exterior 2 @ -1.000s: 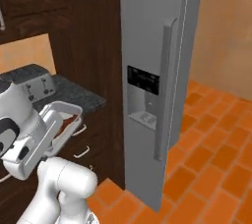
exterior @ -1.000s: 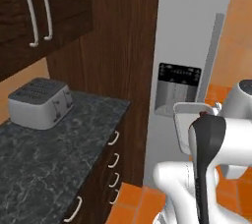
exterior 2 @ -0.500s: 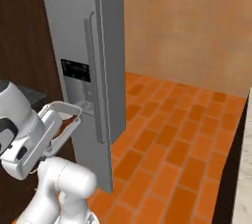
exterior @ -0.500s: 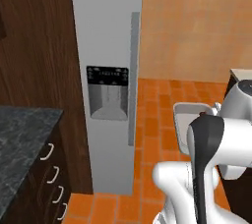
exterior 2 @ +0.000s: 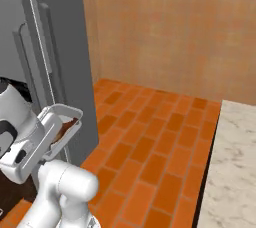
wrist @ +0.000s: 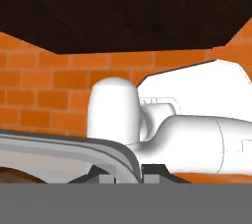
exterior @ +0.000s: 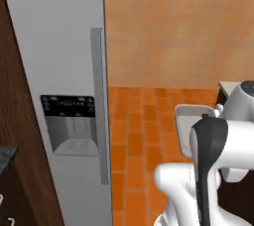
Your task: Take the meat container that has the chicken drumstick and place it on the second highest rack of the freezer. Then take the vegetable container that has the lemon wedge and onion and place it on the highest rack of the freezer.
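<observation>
The meat tray sits up in the air beside the robot's arm, with the brown chicken drumstick lying inside it. The hand is squeezed shut on the tray's rim. The tray looks light and stiff, but the shiny drumstick could slide if it tips, so holding the rim level seems best. The grey freezer stands just beside it, door closed.

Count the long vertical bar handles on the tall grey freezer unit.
2. One grey bar handle runs down the door edge above and beside the dispenser panel in the left base view. The right base view shows a second beside it. Others may be hidden.
</observation>
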